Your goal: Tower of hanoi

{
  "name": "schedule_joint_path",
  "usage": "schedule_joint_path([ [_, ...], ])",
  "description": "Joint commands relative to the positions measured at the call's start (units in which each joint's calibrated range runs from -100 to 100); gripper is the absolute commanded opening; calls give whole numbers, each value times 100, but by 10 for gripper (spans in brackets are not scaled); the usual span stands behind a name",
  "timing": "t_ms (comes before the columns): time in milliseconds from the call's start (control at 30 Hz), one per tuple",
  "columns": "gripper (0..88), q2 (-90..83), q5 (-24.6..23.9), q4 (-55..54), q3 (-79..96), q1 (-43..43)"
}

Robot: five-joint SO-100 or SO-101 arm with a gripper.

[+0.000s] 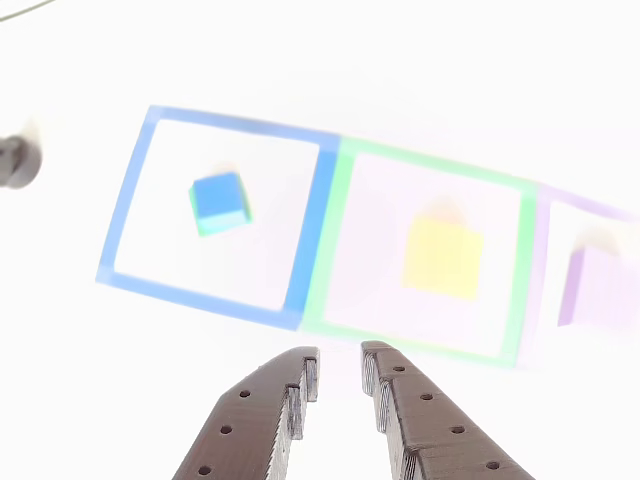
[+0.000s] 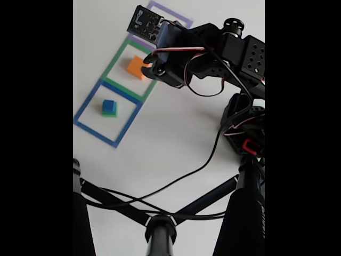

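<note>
Claw waited above the blocks.
The gripper (image 1: 338, 368), fingers slightly apart and empty, might bump the blue block (image 1: 219, 196) off the green block (image 1: 222, 222).

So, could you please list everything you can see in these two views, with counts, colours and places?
Blue cube: one, atop the green cube, inside the blue outline.
Green cube: one, under the blue cube.
Orange cube: one, inside the green outline; looks yellow in the other view.
Pale-purple block: one, in the purple outline.
Square outlines: three in a row, blue, green, purple, on the white table.
Black stand: one, fixed view foreground.
Gripper: one, dark, slightly parted, empty.
</note>
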Motion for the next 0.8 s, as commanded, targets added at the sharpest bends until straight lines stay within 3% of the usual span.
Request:
schedule_joint_path([
  [0, 1, -1, 20, 1214, -1153, -338],
  [233, 11, 7, 20, 1570, -1562, -932],
  [467, 91, 88, 20, 1424, -1389, -1018],
  [600, 187, -49, 20, 558, -534, -827],
  [767, 294, -396, 20, -1418, 1320, -482],
])
